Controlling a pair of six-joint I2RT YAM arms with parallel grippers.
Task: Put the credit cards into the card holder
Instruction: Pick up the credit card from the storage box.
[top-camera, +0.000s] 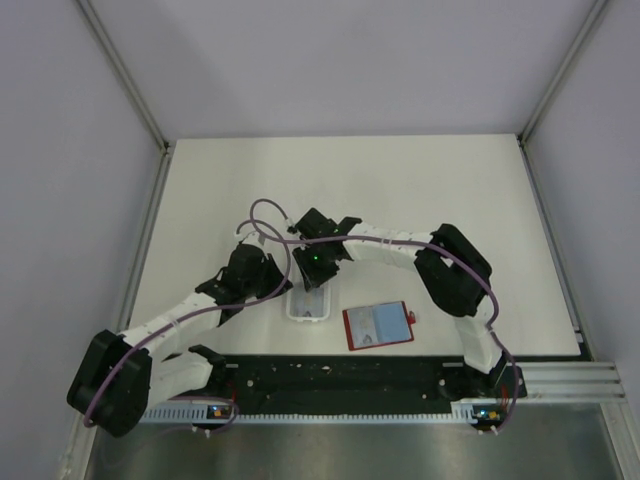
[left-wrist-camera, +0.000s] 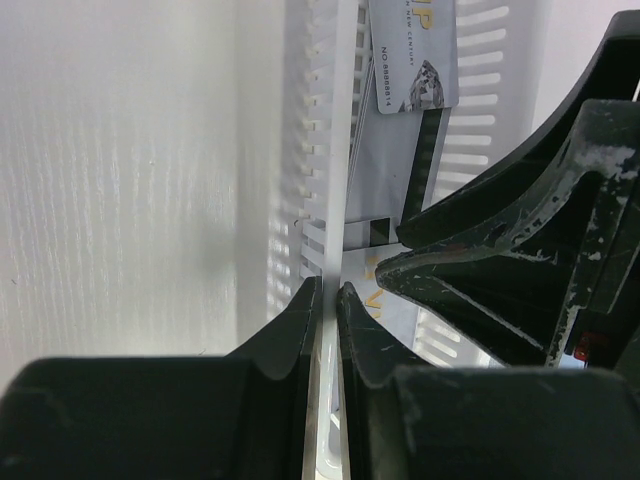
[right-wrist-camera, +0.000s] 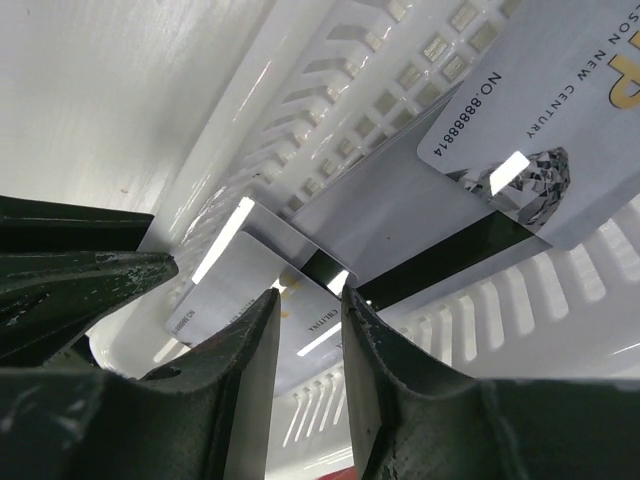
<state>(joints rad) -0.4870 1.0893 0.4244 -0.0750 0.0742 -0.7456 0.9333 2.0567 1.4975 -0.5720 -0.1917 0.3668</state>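
Note:
Several grey credit cards lie overlapping in a white slotted tray (top-camera: 308, 312). One shows printed numbers (right-wrist-camera: 540, 130), one a black stripe (right-wrist-camera: 420, 215), and another lies lower down (right-wrist-camera: 225, 295). The left wrist view shows the numbered credit card (left-wrist-camera: 415, 55) too. My left gripper (left-wrist-camera: 328, 285) is shut on the tray's slotted side wall (left-wrist-camera: 335, 150). My right gripper (right-wrist-camera: 310, 290) hangs just over the cards, jaws apart, with nothing between them. The red card holder (top-camera: 378, 325) lies open on the table right of the tray, apart from both grippers.
Both grippers crowd over the tray, left gripper (top-camera: 286, 288) beside right gripper (top-camera: 314, 278). The right gripper's black fingers (left-wrist-camera: 500, 270) sit close beside my left jaws. Metal frame rails (top-camera: 140, 240) border the white table. The arm bases stand along the near edge.

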